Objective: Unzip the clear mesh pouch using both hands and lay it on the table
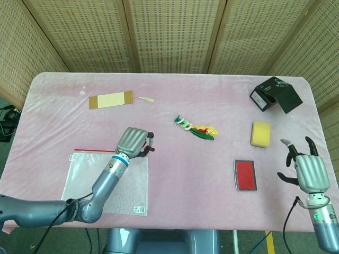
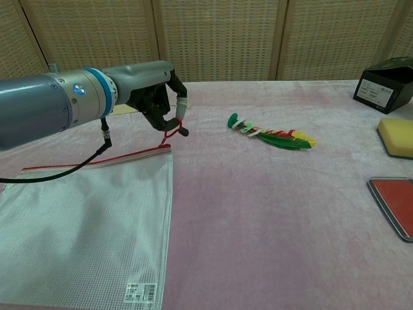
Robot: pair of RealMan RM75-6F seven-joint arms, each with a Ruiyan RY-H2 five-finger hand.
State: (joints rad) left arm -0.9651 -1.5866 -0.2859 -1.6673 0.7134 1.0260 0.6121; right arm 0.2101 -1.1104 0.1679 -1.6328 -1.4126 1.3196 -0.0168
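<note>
Clear mesh pouch (image 2: 90, 219) partly lifted off near-left counter (image 2: 271, 213), zipper edge farthest. Left hand (image 2: 151, 90) pinching, apparently, the red zipper pull (image 2: 173, 131) at its corner for leverage. Right hand (image 1: 307, 169) empty, fingers spread, well apart.

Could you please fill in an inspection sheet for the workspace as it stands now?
Surface: pink cloth-covered table, lightly wrinkled.
Job's things: clear mesh pouch partly lifted at front left, red zipper edge facing away; its red zipper pull is lifted.
Clutter: tan tag, green feather toy, yellow sponge, red card case, black box.
Hands: left hand pinches the zipper pull above the pouch's corner; right hand hovers at the table's right edge, fingers spread, holding nothing.
Cables: a black cable hangs from the left forearm.
Surroundings: woven folding screens behind the table.
</note>
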